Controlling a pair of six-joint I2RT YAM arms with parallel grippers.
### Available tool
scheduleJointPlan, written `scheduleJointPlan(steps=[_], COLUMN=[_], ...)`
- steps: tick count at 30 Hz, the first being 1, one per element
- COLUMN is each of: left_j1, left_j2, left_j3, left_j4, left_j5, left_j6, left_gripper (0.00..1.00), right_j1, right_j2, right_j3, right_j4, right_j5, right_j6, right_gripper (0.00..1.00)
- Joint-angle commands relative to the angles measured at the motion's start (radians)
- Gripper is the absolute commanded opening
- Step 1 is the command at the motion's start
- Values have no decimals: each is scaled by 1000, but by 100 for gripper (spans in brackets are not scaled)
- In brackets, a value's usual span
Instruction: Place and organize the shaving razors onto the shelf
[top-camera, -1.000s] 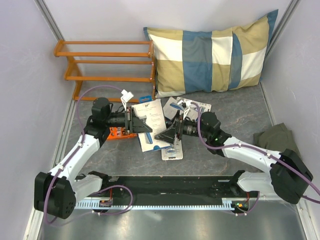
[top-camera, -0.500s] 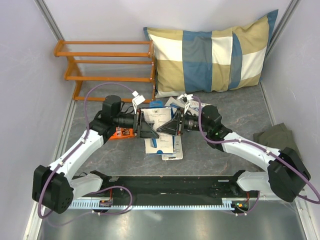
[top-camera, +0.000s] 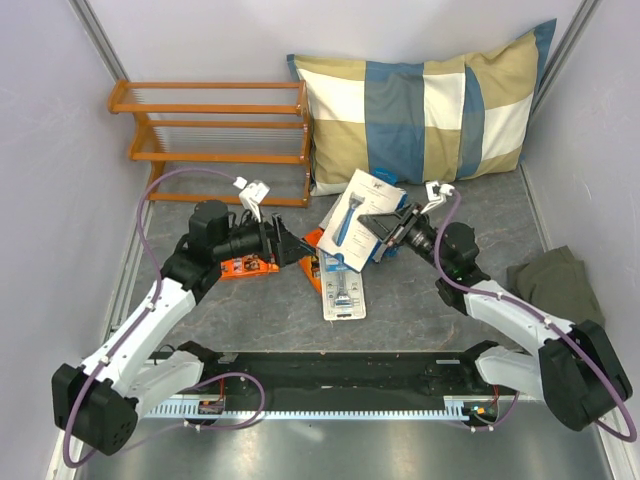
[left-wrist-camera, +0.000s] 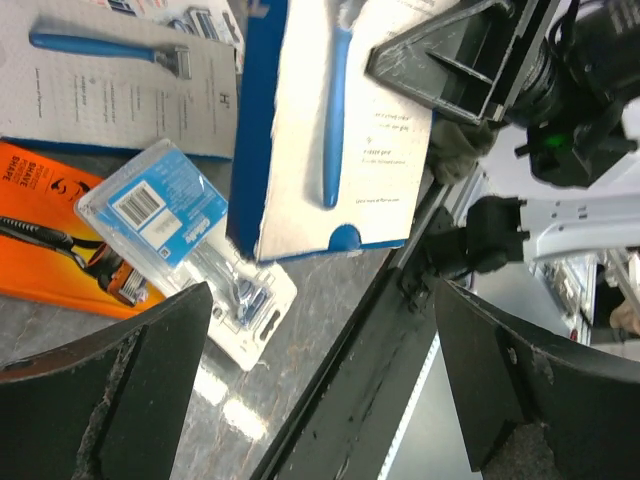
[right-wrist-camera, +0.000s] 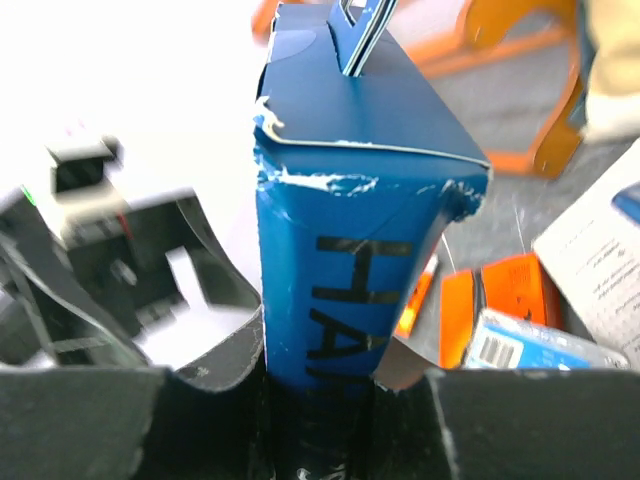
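My right gripper (top-camera: 378, 228) is shut on one white box picturing a blue razor (top-camera: 352, 218), held tilted above the floor; in the right wrist view its blue edge (right-wrist-camera: 340, 250) is pinched between the fingers (right-wrist-camera: 210, 360). My left gripper (top-camera: 285, 246) stands open and empty just left of the box, apart from it. Below lie a clear blister pack (top-camera: 343, 291), an orange pack (top-camera: 246, 267) and another orange pack (top-camera: 314, 254). The left wrist view also shows a second white box (left-wrist-camera: 130, 80) flat on the floor. The orange-brown shelf (top-camera: 215, 128) stands at the back left with bare tiers.
A blue-and-beige checked pillow (top-camera: 430, 110) leans against the back wall right of the shelf. A crumpled green cloth (top-camera: 552, 278) lies by the right wall. The black base rail (top-camera: 330, 365) runs along the near edge.
The left gripper opened, let go of the white box and stayed roughly in place. The right gripper closed on the box and carried it to the right and toward the back.
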Motion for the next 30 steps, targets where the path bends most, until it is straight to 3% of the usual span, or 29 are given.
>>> scheduleJointPlan(steps=[1,6,13,23,30], left_j1=[3,3,-15,-95,-158], left_j2=[-43,-27,47,90,191], left_j3=[-94,-222,-305,-269,-227], left_j4=[215,531,896,969,1030], left_j5=[-81,-30,56,31,15], left_j6=[-156,-330,-469,-430,-437], left_gripper=[100,100,100,99,88], right_j1=[-24,-28,-28,-28,-22], right_j2=[-70,-92,23,154,155], right_j3=[-45,-80,-77,-73,-76], right_j4=[274,360,593,770,781], right_j5=[139,213,130,82,75], right_j6=[166,220,347,435,438], right_gripper=[8,8,8,7,7])
